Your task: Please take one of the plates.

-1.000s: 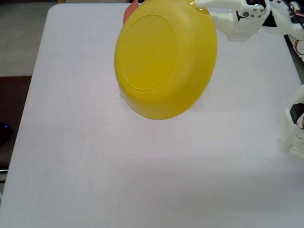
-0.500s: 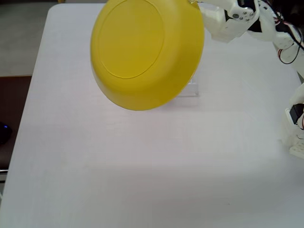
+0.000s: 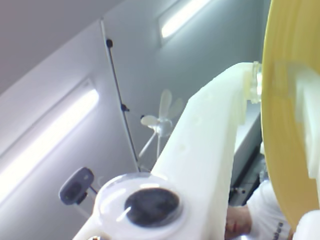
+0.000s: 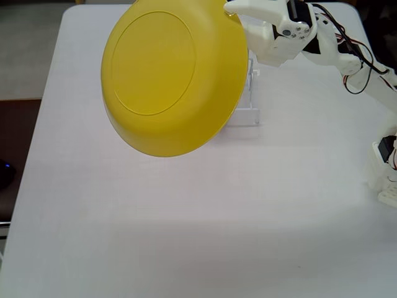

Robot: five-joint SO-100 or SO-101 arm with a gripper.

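Yellow: the plate (image 4: 170, 77) fills the upper middle of the fixed view, glossy, its underside and circular base ring turned toward the camera.
Plate position: lifted clear of the table (image 4: 186, 236), tilted, with its top edge cut off by the upper frame border.
Grip: the gripper (image 4: 234, 12) pinches the plate at its upper right rim; one white finger lies over the rim, the other is hidden behind the plate.
Wrist view of the grip: the plate (image 3: 287, 115) shows edge-on as a yellow band down the right side, with a white finger (image 3: 210, 150) pressed against it at the top; the second finger is only a pale blur at the far right.
Arm: white, reaching in from the right of the fixed view; its base (image 4: 386, 167) is cut off by the right border.
Rack: a clear plastic stand (image 4: 248, 115) sits on the table behind the plate, mostly covered by it; only its right end and base show.
Other plates: hidden, none can be made out.
Wrist background: pointed upward at a ceiling with two strip lights (image 3: 47, 145), a small webcam (image 3: 76, 184) at lower left and a pale fan-like shape (image 3: 161, 120), blurred.
Left edge, fixed view: dark floor and a dim object (image 4: 5, 172), too cropped to identify.
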